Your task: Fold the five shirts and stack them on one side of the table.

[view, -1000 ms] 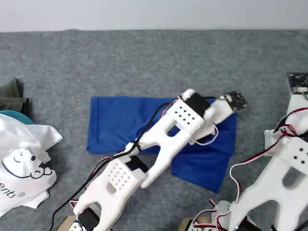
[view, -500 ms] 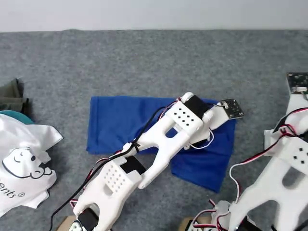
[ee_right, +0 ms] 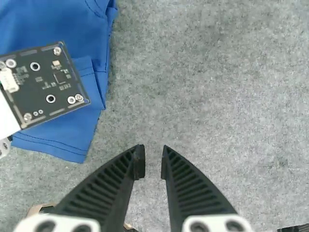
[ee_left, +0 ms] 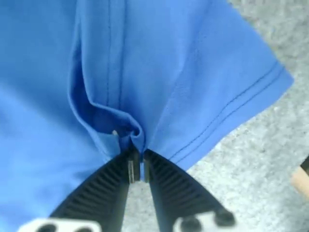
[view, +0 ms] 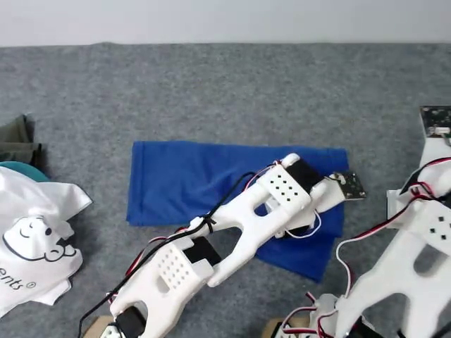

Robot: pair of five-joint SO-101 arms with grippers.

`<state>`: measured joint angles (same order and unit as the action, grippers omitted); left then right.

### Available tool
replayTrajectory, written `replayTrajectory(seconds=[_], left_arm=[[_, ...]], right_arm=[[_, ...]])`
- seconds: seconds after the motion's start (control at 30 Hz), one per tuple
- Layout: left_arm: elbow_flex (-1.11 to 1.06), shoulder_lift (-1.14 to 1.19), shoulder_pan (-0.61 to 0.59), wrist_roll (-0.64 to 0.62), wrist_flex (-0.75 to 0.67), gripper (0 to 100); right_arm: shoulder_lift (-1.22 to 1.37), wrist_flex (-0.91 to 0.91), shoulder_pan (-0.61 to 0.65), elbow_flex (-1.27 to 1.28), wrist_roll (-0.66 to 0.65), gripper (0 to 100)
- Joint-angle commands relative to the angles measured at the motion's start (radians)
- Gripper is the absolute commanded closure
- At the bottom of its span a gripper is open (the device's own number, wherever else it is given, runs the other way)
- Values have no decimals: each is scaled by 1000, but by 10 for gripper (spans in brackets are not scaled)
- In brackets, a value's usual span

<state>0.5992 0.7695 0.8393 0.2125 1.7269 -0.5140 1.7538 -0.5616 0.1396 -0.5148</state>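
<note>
A blue shirt (view: 190, 179) lies partly folded in the middle of the grey table. My left arm stretches across its right half, and the left gripper (ee_left: 137, 166) is shut on a pinched fold of the blue shirt (ee_left: 169, 72) near its hemmed edge. The right gripper (ee_right: 151, 157) hovers over bare grey table just off the blue shirt's (ee_right: 58, 130) right corner, its fingers a narrow gap apart with nothing between them. The left arm's camera board (ee_right: 41, 84) shows above that corner.
At the table's left edge lie a white shirt with a bear print (view: 35, 239), a teal piece (view: 21, 171) and a dark olive garment (view: 17, 141). The right arm (view: 416, 246) stands at the near right. The grey table (view: 225, 91) is bare behind the blue shirt.
The left arm's wrist has shifted right and nearer, drawing the pinched blue fabric with it. More of the shirt's far right corner now shows. The right arm has kept still.
</note>
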Motion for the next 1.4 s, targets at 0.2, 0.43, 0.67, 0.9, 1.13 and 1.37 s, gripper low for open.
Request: replayTrajectory(seconds=[0.2,0.43,0.67,0.9,1.13,1.37], left_arm=[[105,-68,5,-32,15,987],[114,-80,-41,-87,26,850],[114,-117,-100,-84,20,840],[113,-71,-117,-89,-18,841],[124,-61,-115,-89,-46,841],[84,-40,-112,-84,-75,872]], right_arm=[[-15,39,8,-3,9,929],[-21,39,7,-3,8,929],[-21,39,7,-2,6,929],[-22,39,7,83,5,929],[-22,39,7,92,6,929],[-22,39,7,92,9,929]])
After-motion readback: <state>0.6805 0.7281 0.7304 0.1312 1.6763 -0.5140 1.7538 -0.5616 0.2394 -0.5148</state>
